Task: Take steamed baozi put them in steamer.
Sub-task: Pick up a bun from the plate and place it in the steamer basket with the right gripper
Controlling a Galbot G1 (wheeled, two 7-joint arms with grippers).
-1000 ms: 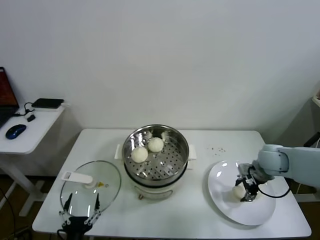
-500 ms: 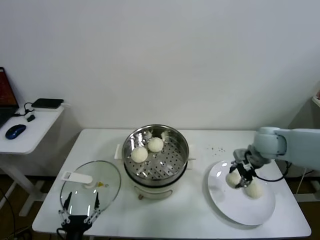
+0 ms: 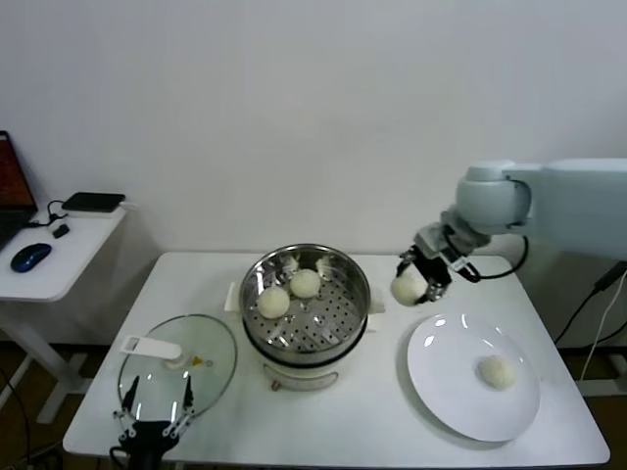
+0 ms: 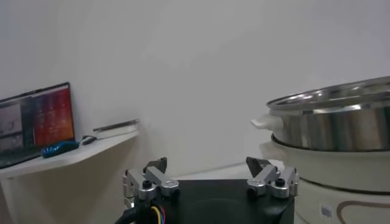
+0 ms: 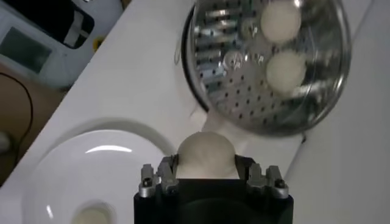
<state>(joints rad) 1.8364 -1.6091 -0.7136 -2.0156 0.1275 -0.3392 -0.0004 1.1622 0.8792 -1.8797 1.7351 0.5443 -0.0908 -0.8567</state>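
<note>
Right gripper (image 3: 415, 278) pinches a smooth round baozi (image 3: 407, 286) in the air — between the perforated steel steamer (image 3: 306, 299) and the glossy white plate (image 3: 441, 377). Left gripper (image 3: 155, 419) idles, fingers spread.

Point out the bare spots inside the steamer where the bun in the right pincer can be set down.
The steamer is bare across its near half and its side toward the plate. Its far-left part is crowded: two baozi lie close together there. The right pincer holds a third baozi in the air beside the rim.
</note>
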